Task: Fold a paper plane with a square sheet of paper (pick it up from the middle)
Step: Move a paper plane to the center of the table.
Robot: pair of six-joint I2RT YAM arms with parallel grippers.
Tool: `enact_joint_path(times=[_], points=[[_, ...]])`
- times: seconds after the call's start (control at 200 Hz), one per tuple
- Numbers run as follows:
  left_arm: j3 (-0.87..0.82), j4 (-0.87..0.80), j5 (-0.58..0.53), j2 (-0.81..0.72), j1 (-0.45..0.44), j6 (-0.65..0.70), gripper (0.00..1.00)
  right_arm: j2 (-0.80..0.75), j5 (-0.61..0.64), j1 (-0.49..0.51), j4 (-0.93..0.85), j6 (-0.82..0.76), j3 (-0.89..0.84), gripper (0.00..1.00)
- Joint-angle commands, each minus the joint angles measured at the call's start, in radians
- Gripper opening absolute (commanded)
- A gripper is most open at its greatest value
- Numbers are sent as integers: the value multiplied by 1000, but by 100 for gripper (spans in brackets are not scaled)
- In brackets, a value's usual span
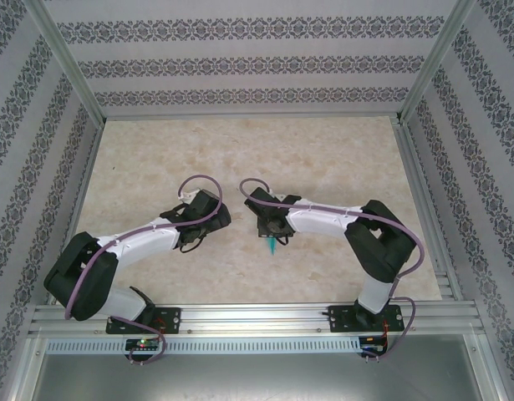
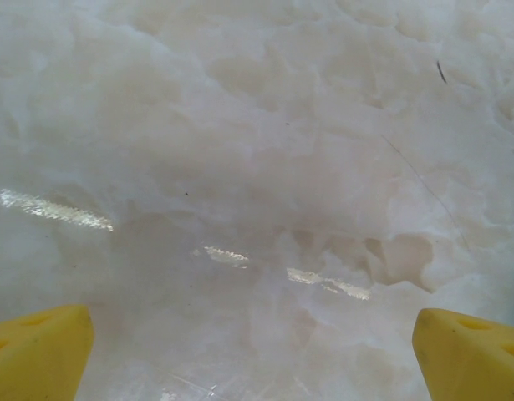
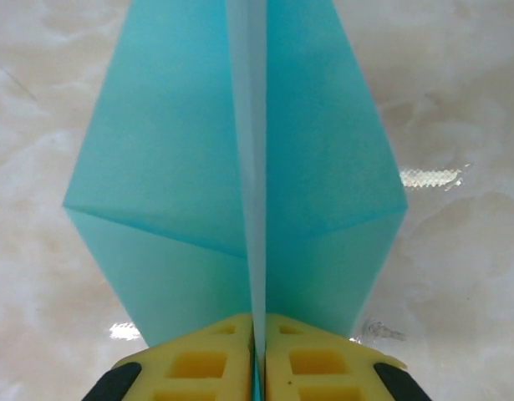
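The turquoise paper plane (image 3: 177, 167) has its centre crease standing up, with its wings spread to both sides and narrowing away from me. My right gripper (image 3: 258, 355) is shut on that crease, its yellow fingers (image 3: 198, 363) pressed together around the fold. From above, a small tip of the paper plane (image 1: 273, 245) pokes out below the right gripper (image 1: 276, 229) near the table's middle. My left gripper (image 1: 211, 219) hovers just to the left of it, apart from the paper. It is open (image 2: 255, 355), with yellow fingertips (image 2: 39, 351) far apart over bare table.
The pale marbled tabletop (image 1: 323, 159) stretches back to patterned walls (image 1: 240, 58). An aluminium rail (image 1: 257, 316) runs along the near edge, and side rails (image 1: 428, 209) border the right.
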Motion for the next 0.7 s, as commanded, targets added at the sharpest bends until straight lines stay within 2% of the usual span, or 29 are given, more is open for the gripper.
enact_joint_path(times=[0.0,0.145,0.495,0.694], points=[[10,-30,-21,0,12,-6,99,25,26,18,-31,-25,39,15],[8,-23,-10,12,12,-6,99,36,12,23,-14,-19,40,20],[7,-18,2,30,12,-6,100,64,11,24,0,6,20,21],[6,-13,11,39,13,-6,100,50,23,29,-7,6,29,31]])
